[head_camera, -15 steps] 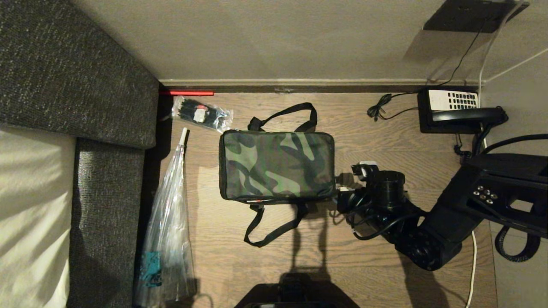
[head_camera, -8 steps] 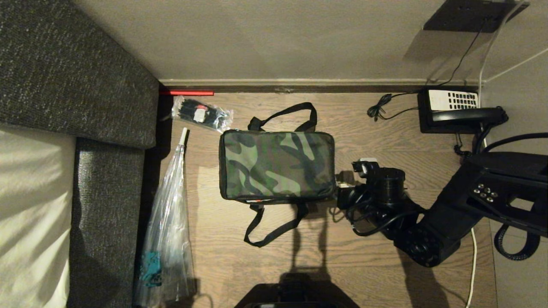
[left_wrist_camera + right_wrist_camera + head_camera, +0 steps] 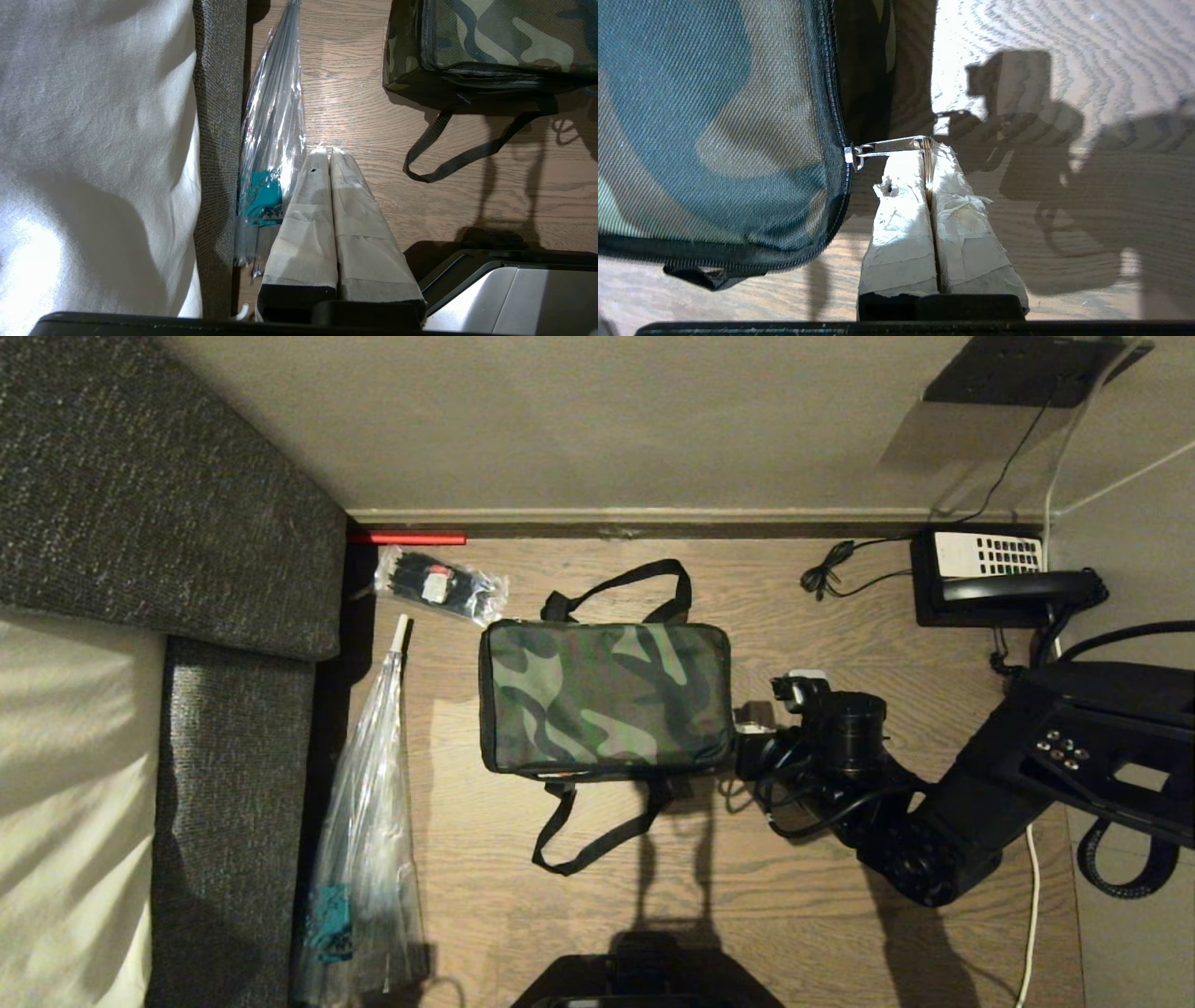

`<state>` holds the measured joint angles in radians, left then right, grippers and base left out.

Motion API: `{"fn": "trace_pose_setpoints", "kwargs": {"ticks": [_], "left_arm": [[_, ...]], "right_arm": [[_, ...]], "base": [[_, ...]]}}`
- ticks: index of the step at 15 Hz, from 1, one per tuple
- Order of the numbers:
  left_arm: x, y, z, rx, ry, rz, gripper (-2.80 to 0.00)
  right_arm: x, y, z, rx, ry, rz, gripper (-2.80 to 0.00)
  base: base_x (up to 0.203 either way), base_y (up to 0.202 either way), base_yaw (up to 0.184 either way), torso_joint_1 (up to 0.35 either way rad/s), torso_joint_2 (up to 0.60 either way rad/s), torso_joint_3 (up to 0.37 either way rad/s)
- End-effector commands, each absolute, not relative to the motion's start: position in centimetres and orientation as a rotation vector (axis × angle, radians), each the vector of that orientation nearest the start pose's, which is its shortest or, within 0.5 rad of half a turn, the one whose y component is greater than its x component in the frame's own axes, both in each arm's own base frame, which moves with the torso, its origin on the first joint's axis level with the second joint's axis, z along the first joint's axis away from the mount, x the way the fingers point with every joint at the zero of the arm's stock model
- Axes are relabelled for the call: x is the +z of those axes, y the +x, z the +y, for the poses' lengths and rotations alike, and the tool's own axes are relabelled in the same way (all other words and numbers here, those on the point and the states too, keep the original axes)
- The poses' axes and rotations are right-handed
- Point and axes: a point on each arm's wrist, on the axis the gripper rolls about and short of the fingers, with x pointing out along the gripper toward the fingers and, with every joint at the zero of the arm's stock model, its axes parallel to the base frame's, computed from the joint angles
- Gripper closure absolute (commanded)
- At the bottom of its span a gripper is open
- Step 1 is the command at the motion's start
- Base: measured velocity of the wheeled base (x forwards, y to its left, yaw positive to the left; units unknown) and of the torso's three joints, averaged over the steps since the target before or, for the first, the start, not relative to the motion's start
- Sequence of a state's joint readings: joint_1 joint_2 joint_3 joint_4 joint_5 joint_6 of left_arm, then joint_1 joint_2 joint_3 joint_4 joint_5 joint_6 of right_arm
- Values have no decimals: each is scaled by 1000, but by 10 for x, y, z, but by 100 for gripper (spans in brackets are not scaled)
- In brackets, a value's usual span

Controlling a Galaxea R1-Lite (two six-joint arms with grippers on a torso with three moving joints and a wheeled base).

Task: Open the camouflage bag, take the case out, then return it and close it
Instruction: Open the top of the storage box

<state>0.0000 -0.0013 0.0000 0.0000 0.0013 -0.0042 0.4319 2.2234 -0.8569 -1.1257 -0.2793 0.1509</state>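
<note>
The right gripper is pinching the metal zipper pull at the camouflage bag's right end, a detail the head view is hiding; the left gripper is clenched empty.

The right arm reaches in from the right side of the head view, bent at the elbow, with its forearm angled toward the middle of the floor and its wrist low. The right gripper points mostly downward at the side of the camouflage bag, and its two tape-wrapped fingers are pressed together, pinching the metal zipper pull at their tips. The left gripper hangs off to the left above the floor, its taped fingers closed against each other and holding nothing.
</note>
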Motion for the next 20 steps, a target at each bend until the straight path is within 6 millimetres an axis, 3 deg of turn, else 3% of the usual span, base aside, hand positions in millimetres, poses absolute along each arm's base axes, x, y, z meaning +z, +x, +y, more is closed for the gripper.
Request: {"fn": "trace_pose_setpoints", "kwargs": {"ticks": [1, 20], "left_arm": [[75, -23, 0, 2, -5, 0, 0], [75, -23, 0, 2, -5, 1, 0]], "right_arm": [[61, 359, 157, 130, 73, 223, 0], [78, 380, 158, 119, 104, 135, 0]], "base": [[0, 0, 0, 0, 0, 0], [0, 0, 0, 0, 0, 0]]}}
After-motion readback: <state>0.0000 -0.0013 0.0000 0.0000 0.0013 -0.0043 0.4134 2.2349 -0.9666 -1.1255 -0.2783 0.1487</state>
